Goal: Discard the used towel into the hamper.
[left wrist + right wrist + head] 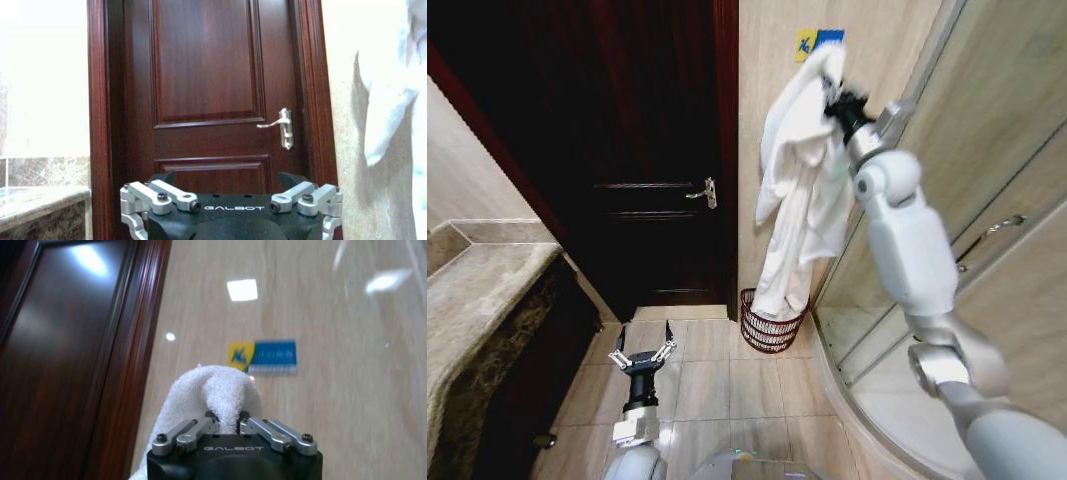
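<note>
White terry towel [802, 190] hangs soft and limp, likely light; right gripper [227, 424] pinches a top fold, its tail above hamper [772, 325]. Left gripper [643, 354] waits low, spread.

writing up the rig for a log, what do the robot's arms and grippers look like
Both arms have glossy white-grey rounded shells. Each gripper, the left gripper and the right gripper, has a black body marked GALBOT in white and silver metal linkage fingers with dark bolts.

White rounded arm shells end in black GALBOT-marked grippers with silver, screw-fastened linkage fingers [167, 196].
</note>
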